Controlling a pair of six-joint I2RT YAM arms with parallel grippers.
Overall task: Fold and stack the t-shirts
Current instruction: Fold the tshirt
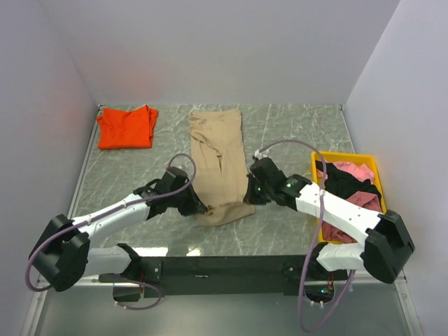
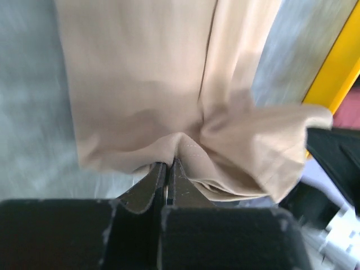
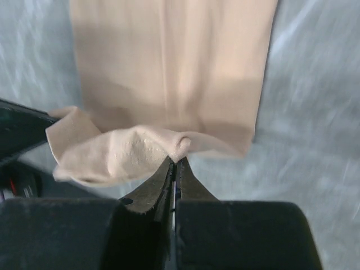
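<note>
Here, both grippers have hold of the near end of the tan-beige t-shirt. The shirt lies as a long folded strip down the middle of the grey marbled table, with its far end toward the back wall. The left gripper has its jaws pressed together on a ridge of cloth at the strip's near left corner. The right gripper is likewise clamped tight on a bunched fold at the near right corner. Between the two the near edge is rumpled into soft puckers, while the rest of the strip lies flat on the table.

A bright orange-red t-shirt sits folded at the far left of the table, well apart from the tan one. At the right edge stands a yellow plastic tray holding a pink t-shirt and a dark t-shirt heaped together. The right arm crosses over the tray's near part.
</note>
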